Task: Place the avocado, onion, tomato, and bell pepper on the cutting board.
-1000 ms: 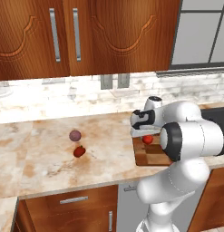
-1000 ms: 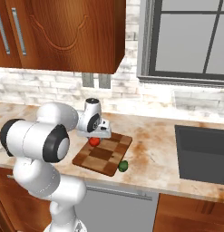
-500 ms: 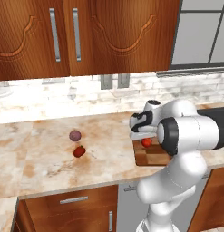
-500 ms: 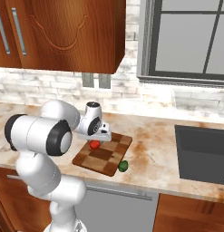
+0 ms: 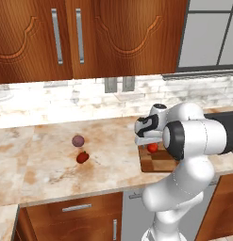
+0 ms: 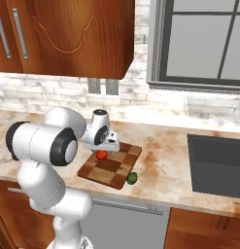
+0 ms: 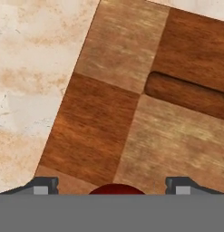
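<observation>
Now poised over the cutting board (image 6: 111, 170), fingers (image 7: 44, 186) spread wide and gripping nothing. Between them, down on the wood near the board's left edge: the tomato (image 5: 152, 147), free of both pads. At the board's near corner: the avocado (image 6: 132, 178), touching the edge or just off it, cannot tell which. Over on the table (image 5: 37, 160), well apart from the board to the left: the onion (image 5: 78, 140) and, just beside it, the bell pepper (image 5: 82, 157).

Probably light, all four, and firm enough for a plain pinch. Smooth and round though, so likely to roll at a nudge and to squirt out of an off-centre squeeze. Best taken from above, across the widest part, one finger on either side of the middle. For the lumpier pepper, worth closing across its flatter flanks. Gentle pressure for the avocado, likely soft-skinned; somewhat firmer for the onion.
</observation>
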